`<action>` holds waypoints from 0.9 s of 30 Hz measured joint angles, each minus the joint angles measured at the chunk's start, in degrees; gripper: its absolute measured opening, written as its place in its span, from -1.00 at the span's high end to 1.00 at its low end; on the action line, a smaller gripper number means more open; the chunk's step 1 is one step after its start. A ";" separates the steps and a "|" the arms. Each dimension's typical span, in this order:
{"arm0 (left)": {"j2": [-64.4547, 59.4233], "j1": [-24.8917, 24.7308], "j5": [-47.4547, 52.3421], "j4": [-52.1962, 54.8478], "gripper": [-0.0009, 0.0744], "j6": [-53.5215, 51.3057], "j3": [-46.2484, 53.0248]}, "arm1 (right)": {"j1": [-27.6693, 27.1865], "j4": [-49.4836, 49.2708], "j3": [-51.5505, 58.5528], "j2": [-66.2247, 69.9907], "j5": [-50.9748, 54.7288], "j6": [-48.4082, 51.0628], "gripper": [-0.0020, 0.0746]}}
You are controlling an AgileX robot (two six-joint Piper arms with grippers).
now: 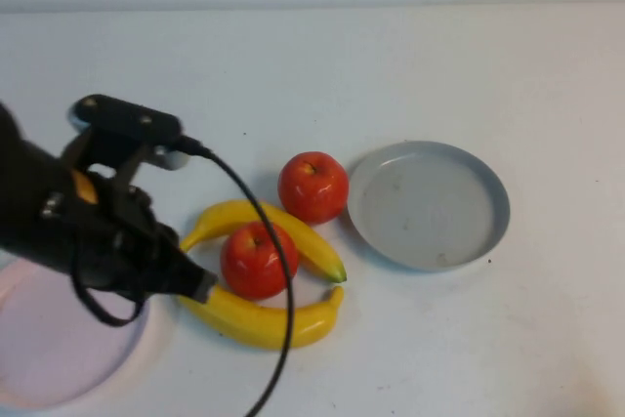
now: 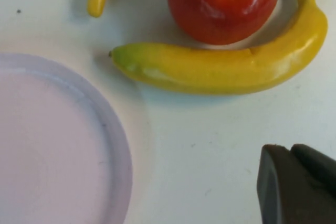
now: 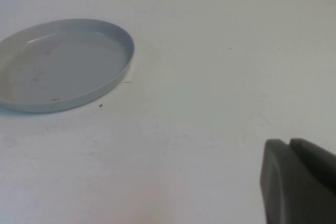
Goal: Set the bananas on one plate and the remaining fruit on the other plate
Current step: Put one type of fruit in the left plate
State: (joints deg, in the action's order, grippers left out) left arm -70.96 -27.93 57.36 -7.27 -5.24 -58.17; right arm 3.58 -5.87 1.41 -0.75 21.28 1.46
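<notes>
Two bananas hugging near apple: drop left claw straight down, avoid nudging banana. Both claws: shut. Right claw parked well away from grey plate.

Right wrist cam: right pincer shows only as a dark finger tip at the frame corner, hovering over bare white surface. The fingers are shut. Grey-blue plate sits well apart from the pincer, across open surface, flat, nothing in it apart from a few small specks. Couple of tiny dark specks on the surface just beside the plate's rim, on the pincer's side.
</notes>
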 joint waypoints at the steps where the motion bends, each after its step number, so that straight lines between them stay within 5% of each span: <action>1: -1.62 -2.04 0.00 1.40 0.98 1.08 -1.09 | 0.00 0.00 0.00 0.00 0.00 0.00 0.99; 9: -12.88 -13.15 1.03 7.72 0.93 3.76 -11.84 | 0.00 0.00 0.00 0.00 0.00 0.00 0.99; 13: -17.56 -13.54 4.53 8.53 0.47 3.65 -15.88 | 0.00 0.00 0.00 0.00 0.00 0.00 0.99; 19: -23.40 -13.54 4.98 11.85 -0.62 3.65 -18.66 | 0.00 0.00 0.00 0.00 0.00 0.00 0.99; 22: -24.99 -13.54 3.78 13.66 -0.79 3.65 -18.78 | 0.00 0.00 0.00 0.00 0.00 0.00 0.99; 27: -26.51 -13.54 2.28 15.94 -0.80 3.65 -18.86 | 0.00 0.00 0.00 0.00 0.00 0.00 0.99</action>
State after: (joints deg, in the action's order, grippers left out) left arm -97.47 -41.47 59.64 8.67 -1.59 -77.03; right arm 3.58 -5.87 1.41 -0.75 21.28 1.46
